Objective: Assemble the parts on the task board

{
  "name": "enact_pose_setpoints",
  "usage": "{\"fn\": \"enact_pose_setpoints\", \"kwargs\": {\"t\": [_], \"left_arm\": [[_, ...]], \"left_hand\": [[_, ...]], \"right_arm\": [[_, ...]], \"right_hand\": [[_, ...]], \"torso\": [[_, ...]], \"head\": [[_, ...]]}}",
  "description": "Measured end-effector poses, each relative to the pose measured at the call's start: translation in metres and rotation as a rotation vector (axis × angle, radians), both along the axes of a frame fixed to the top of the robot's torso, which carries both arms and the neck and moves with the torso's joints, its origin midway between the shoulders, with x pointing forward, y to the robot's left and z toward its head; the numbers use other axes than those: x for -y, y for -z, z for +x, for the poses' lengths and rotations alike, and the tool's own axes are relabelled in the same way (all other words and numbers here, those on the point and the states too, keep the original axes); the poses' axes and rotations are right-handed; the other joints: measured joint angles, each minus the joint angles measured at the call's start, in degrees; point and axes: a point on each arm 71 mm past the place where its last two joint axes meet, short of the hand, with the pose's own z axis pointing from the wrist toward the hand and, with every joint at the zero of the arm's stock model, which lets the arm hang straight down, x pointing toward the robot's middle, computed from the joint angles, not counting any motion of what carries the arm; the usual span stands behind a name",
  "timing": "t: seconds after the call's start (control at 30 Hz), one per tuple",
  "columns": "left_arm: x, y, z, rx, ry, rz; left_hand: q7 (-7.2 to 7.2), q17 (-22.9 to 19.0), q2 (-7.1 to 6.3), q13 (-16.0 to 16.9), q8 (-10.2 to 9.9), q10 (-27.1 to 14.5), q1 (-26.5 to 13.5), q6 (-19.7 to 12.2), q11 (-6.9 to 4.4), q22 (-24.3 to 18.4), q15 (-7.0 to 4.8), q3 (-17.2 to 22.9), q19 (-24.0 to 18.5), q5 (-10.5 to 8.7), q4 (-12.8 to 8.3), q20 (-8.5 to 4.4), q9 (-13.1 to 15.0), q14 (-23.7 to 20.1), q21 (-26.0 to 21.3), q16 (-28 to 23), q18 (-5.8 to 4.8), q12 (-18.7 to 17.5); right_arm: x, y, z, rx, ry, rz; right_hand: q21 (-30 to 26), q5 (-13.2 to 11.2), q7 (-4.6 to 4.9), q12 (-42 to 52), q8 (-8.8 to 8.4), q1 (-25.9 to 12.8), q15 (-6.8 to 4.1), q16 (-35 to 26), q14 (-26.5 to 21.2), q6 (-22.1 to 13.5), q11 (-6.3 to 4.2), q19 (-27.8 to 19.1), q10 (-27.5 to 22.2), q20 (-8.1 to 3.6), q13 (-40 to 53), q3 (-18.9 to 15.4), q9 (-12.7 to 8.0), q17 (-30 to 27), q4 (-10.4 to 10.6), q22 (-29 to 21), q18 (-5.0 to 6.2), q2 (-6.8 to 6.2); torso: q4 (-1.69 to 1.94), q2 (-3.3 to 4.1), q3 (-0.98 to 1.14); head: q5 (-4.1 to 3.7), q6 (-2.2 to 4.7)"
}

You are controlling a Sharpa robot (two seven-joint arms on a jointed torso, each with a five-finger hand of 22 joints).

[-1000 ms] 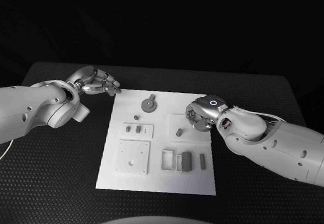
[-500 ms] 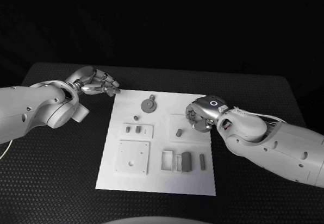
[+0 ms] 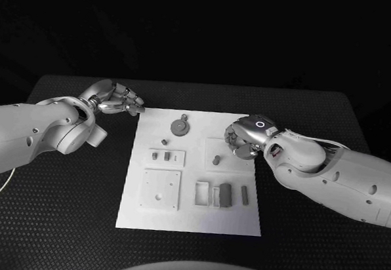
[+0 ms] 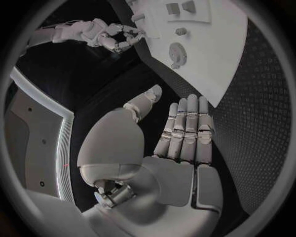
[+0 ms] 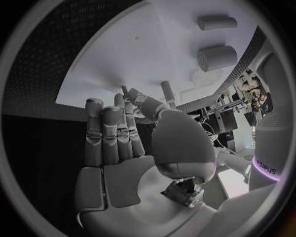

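Observation:
The white task board (image 3: 191, 214) lies in the middle of the table with several small grey parts on it. A round disc (image 3: 178, 127) sits near its far edge and a short peg (image 3: 216, 158) stands right of centre. My right hand (image 3: 242, 139) hovers over the board's far right part, just beyond the peg. Its fingers (image 5: 114, 133) are curled, the thumb reaches toward their tips, and a small thin peg is held between them. My left hand (image 3: 115, 99) is off the board's far left corner over the black mat, fingers (image 4: 185, 128) stretched and empty. The left wrist view shows the disc (image 4: 177, 51) and my right hand (image 4: 117, 37).
A square plate (image 3: 161, 187) and a smaller plate with slots (image 3: 165, 156) lie on the board's left half. Several small blocks (image 3: 224, 192) sit near its right front. Two cylinders (image 5: 212, 57) stand ahead of my right hand. Black mat (image 3: 328, 137) surrounds the board.
My right hand has risen very slightly. The left hand and the parts have stayed put.

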Motion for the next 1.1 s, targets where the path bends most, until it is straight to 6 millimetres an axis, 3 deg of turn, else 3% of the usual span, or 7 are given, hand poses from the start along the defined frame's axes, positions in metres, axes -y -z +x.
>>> {"fn": "enact_pose_setpoints", "kwargs": {"t": [0.3, 0.63, 0.83, 1.1], "left_arm": [[-0.001, 0.000, 0.000, 0.000, -0.003, 0.001], [-0.002, 0.000, 0.001, -0.001, -0.005, 0.003], [-0.003, 0.001, 0.002, -0.002, -0.009, 0.006], [-0.001, 0.001, 0.002, -0.002, -0.006, 0.005]], "left_hand": [[-0.15, 0.1, 0.00, 0.0, 0.0, 0.0, 0.0, -0.2, 0.00, -0.1, 0.00, 0.0, 0.0, 0.00, 0.0, 0.00, 0.0, 0.0, 0.0, 0.0, 0.00, 0.0], [0.05, 0.3, 0.00, 0.0, 0.0, 0.0, 0.0, -0.3, 0.00, -0.2, 0.00, -0.1, 0.0, 0.00, 0.1, 0.00, 0.0, 0.0, 0.0, -0.2, 0.00, 0.0], [0.06, 0.4, 0.00, 0.0, 0.0, 0.0, 0.0, -0.3, 0.00, -0.3, 0.00, -0.1, 0.0, 0.00, 0.1, 0.00, 0.0, 0.0, 0.0, -0.2, 0.00, 0.0], [0.27, 0.4, 0.00, 0.0, 0.0, 0.0, 0.0, -0.6, 0.00, -0.4, 0.00, -0.1, 0.0, 0.00, 0.1, 0.00, 0.0, 0.0, 0.0, -0.4, 0.00, 0.0]], "right_arm": [[0.002, -0.012, -0.005, 0.004, -0.005, 0.029], [-0.011, -0.031, -0.011, 0.023, -0.040, 0.065], [-0.030, -0.038, -0.020, 0.017, -0.086, 0.090], [-0.076, -0.043, -0.036, -0.009, -0.185, 0.129]], "right_hand": [[0.0, 0.0, -0.01, 0.0, -0.01, -0.2, 0.02, 0.0, 0.0, 0.0, 0.09, -0.1, 0.1, -0.11, 0.0, 0.2, 0.0, 0.1, 0.2, 0.0, 0.00, -0.15], [0.0, 0.0, -0.01, 0.0, -0.02, -0.3, -0.11, 0.0, -0.1, 0.0, 0.12, -0.1, 0.1, -0.09, 0.0, 0.2, 0.1, 0.0, 0.2, 0.0, 0.01, -0.27], [0.0, 0.0, -0.01, 0.0, -0.04, -0.3, -0.12, 0.0, -0.1, 0.0, 0.19, -0.1, 0.2, -0.09, 0.0, 0.2, 0.1, 0.1, 0.2, 0.0, 0.00, -0.27], [0.0, 0.0, 0.00, 0.0, -0.06, -0.1, -0.11, 0.0, -0.1, 0.0, 0.20, -0.1, 0.2, -0.07, -0.1, 0.3, 0.0, 0.1, 0.0, 0.0, 0.00, -0.12]], "torso": [[0.00, -0.01, -0.02], [-0.03, -0.02, -0.03], [-0.03, -0.04, -0.07], [0.03, -0.05, -0.10]], "head": [[0.08, -0.08], [0.23, 0.00], [0.71, 0.06], [2.32, 0.15]]}}
